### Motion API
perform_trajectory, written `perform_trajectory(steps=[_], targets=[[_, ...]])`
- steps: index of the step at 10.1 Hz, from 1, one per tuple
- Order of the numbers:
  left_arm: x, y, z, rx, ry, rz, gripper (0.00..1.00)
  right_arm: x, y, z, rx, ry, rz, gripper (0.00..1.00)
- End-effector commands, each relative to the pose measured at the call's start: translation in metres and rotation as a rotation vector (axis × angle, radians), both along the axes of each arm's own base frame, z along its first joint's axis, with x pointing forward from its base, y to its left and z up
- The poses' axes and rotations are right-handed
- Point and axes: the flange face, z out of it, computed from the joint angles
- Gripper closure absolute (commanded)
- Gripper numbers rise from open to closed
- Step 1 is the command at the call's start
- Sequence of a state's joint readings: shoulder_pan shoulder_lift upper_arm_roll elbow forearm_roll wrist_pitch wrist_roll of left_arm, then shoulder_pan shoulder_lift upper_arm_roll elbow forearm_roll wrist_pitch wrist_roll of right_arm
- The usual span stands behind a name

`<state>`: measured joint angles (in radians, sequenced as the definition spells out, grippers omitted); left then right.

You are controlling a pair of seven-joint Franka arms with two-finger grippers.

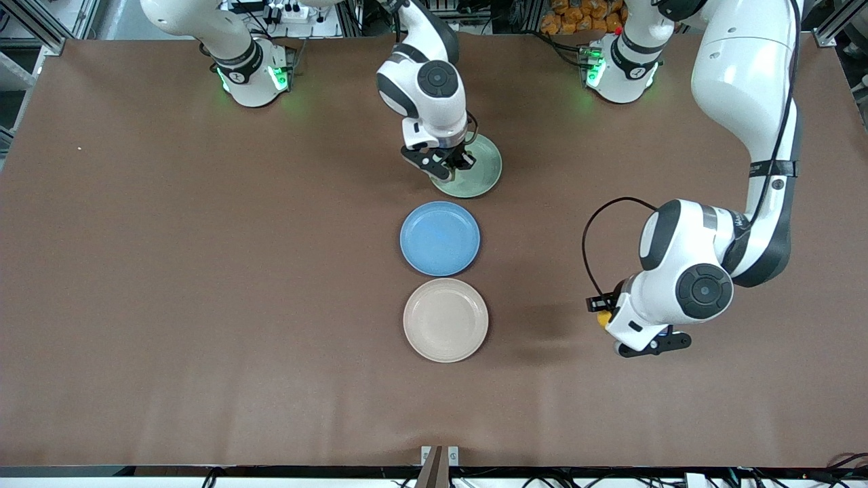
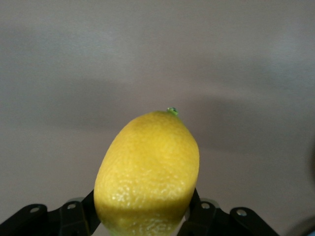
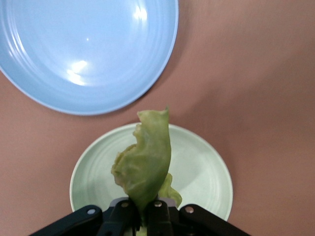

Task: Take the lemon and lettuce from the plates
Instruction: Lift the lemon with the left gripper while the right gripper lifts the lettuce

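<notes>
Lemon (image 2: 147,172), oval and pebbly-skinned with a tiny green tip, sits pinched between the left gripper (image 1: 605,317) fingers, held over bare brown table toward the left arm's end. Lettuce (image 3: 144,164) (a limp, wrinkly leaf) hangs clamped in the right gripper (image 3: 140,209) over the smooth mint plate (image 1: 487,177). Glossy blue plate (image 1: 439,238) and matte beige plate (image 1: 445,320) lie nearer the camera.

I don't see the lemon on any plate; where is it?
The lemon is clamped in the left gripper, up over bare table toward the left arm's end, beside the beige plate.
</notes>
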<state>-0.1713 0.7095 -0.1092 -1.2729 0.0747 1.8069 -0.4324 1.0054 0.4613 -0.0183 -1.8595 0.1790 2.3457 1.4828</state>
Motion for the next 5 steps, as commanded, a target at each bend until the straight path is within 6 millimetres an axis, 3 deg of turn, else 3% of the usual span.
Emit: perform_trajectory(steps=[1,2,5], targets=[[0.002,0.026,-0.011,0.023,0.023,0.012,0.74,0.035,-0.042,0.010,0.003,-0.015,0.029,0.92],[0.003,0.042,-0.023,0.024,0.043,0.023,0.70,0.060,-0.062,0.010,0.007,-0.021,0.039,0.92],[0.003,0.049,-0.055,0.027,0.078,0.029,0.70,0.113,-0.114,0.020,0.016,-0.033,0.058,0.92]])
